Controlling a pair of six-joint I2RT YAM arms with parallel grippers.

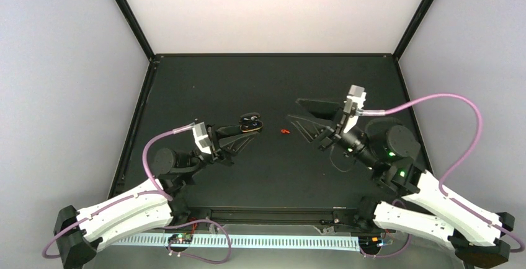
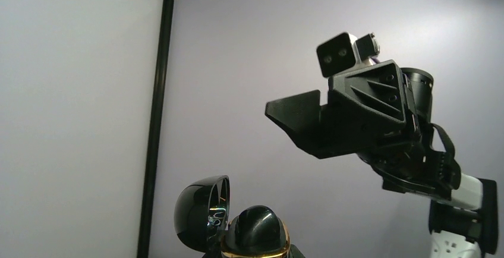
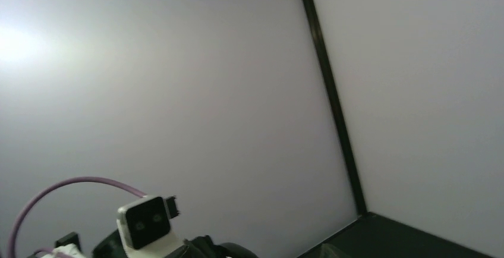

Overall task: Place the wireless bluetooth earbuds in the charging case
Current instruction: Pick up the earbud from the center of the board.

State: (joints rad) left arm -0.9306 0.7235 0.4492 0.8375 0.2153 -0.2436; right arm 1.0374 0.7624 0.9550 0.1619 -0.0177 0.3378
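One black case (image 2: 254,233) (open), seemingly gold-rimmed.

Open charging case (image 1: 251,122) (glossy black), red earbud (image 1: 285,131) nearby.

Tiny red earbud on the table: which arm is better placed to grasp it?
Right. The right gripper, jaws open, is beside the tiny red earbud; the left gripper is shut on the open dark round case.

Charging case (image 2: 249,234) cropped by bottom edge, left wrist view; earbud (image 1: 285,131) mid-frame, top view, too small for detail.
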